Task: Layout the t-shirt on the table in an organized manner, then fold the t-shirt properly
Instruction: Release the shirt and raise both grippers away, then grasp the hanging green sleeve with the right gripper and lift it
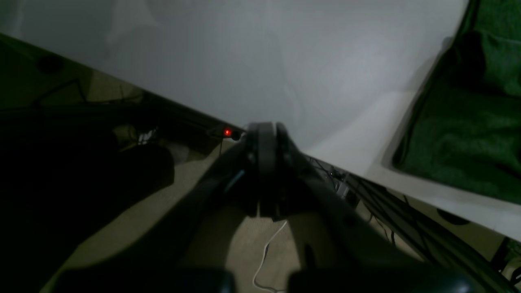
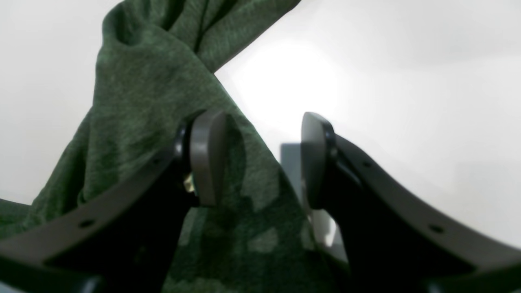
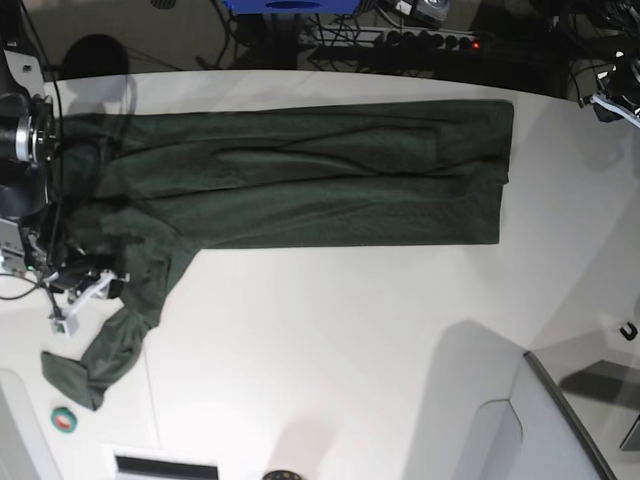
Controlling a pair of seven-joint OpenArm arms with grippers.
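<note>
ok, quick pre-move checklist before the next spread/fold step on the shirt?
1. T-shirt body flat on the table: ok, lying as a long band across the far side.
2. Sleeve laid out: not ok, it trails twisted toward the near left edge in the base view.
3. Right hand open: ok, jaws apart with cloth between and below them, not pinched.
4. Left hand shut and empty: ok, nothing between the fingers, shirt off to its side.
5. Left hand clear of the shirt: ok in the left wrist view; it is at the top right corner of the base view.
</note>
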